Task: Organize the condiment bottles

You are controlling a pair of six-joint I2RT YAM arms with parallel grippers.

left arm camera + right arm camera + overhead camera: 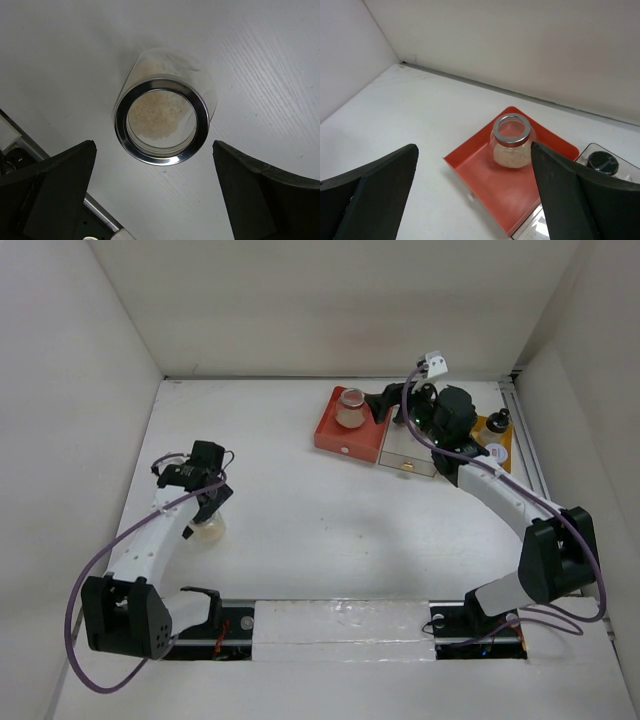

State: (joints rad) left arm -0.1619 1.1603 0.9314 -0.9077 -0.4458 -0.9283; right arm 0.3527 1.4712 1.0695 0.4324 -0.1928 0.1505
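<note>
My left arm [150,535] and right arm [500,490] are white links joined by black housings. A purple cable [85,590] loops away behind each gripper. My left gripper [156,192] and right gripper [475,195] carry broad matte-black fingers [50,195]. A small white tag [435,364] sits just behind my right gripper.

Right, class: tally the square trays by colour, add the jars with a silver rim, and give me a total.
Red tray: 1
Clear tray: 1
Yellow tray: 1
Silver-rimmed jars: 2, one in the red tray, one outside the trays
Total: 5
</note>
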